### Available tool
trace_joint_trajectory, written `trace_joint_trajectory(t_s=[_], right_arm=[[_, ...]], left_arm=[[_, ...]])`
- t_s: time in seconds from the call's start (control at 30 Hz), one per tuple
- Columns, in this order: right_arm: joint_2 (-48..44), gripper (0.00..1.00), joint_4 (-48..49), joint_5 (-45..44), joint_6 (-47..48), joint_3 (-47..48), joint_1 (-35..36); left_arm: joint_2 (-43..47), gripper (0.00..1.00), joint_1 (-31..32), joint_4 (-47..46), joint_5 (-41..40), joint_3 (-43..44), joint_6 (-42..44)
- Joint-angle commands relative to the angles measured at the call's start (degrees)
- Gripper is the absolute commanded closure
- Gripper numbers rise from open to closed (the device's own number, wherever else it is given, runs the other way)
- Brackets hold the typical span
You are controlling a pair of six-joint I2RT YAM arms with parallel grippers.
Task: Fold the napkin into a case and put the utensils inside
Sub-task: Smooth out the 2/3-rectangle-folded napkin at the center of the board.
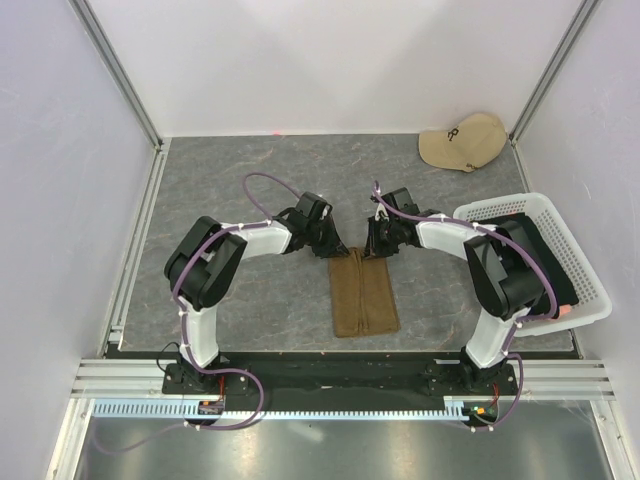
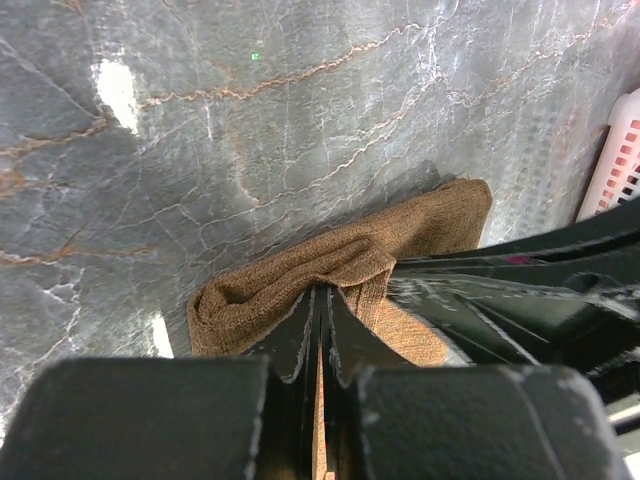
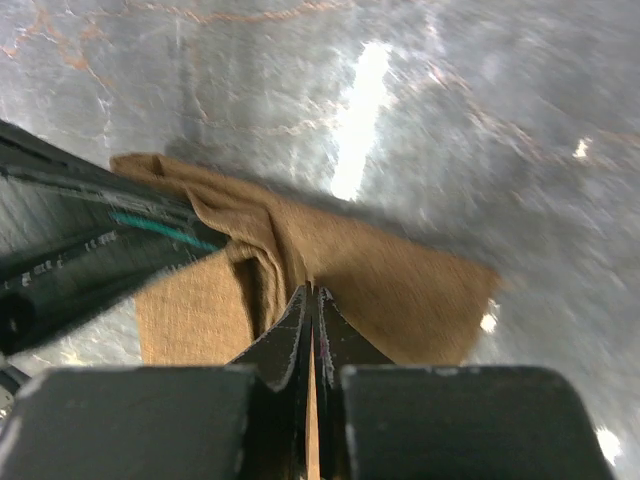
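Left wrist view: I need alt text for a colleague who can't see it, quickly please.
The left hand is shut on a fold of the olive-brown napkin, which lies bunched on the grey marbled table. The black right arm reaches in from the right, and a corner of the white basket shows at the right edge.

We count one olive-brown napkin (image 1: 363, 295), one beige cap (image 1: 463, 141), one white mesh basket (image 1: 495, 207), one piece of black fabric (image 1: 555, 262), and two grippers, the left gripper (image 1: 336, 245) and the right gripper (image 1: 372, 247).
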State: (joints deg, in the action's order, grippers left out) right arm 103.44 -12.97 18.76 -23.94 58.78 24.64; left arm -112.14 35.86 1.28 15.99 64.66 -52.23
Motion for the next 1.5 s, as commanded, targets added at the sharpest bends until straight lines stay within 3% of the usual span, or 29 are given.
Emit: trace_joint_trajectory(t_s=[0.0,0.13,0.27,0.5,0.67,0.77,0.93,1.1,1.33,1.47], right_arm=[[-6.2,0.94,-6.3,-5.1,2.1,2.5,0.0],[-9.7,0.83,-8.8,-3.8,1.9,1.3,0.7],[-15.4,0.7,-8.9,-2.2,-0.1,-2.8,4.1],[-22.3,0.72,-4.3,1.6,-5.8,-13.9,6.7],[-26.4,0.74,-9.7,-7.9,-6.2,-15.0,6.5],[-28.9,0.68,-14.5,-14.1,-6.6,-14.6,4.7],[-32.3,0.52,-17.3,-12.3,-6.6,-17.5,1.6],[-34.5,0.47,-16.0,-10.0,-8.5,-22.8,1.6],[-36.1,0.44,-11.8,-5.8,-12.6,-28.7,3.1],[-37.0,0.48,-10.4,-6.5,-14.6,-30.0,6.4]], left_arm=[[4.7,0.97,0.3,0.4,-1.7,-0.3,0.3],[10.8,0.92,0.5,3.3,-1.4,-1.4,1.7],[17.1,0.9,3.2,3.9,-0.9,-7.8,2.0],[23.6,0.95,12.0,-0.2,0.4,-20.8,-3.3],[19.8,0.96,15.6,-4.3,1.0,-25.7,-6.2],[17.2,0.96,15.6,-4.7,-0.7,-26.3,-4.7],[23.3,0.94,16.0,-0.1,-2.9,-25.0,-1.9],[27.1,0.9,16.6,2.2,-1.5,-24.1,-3.1],[19.6,0.9,18.6,-5.1,1.5,-27.7,-5.9],[21.9,0.85,19.6,1.3,-7.6,-26.4,-2.3]])
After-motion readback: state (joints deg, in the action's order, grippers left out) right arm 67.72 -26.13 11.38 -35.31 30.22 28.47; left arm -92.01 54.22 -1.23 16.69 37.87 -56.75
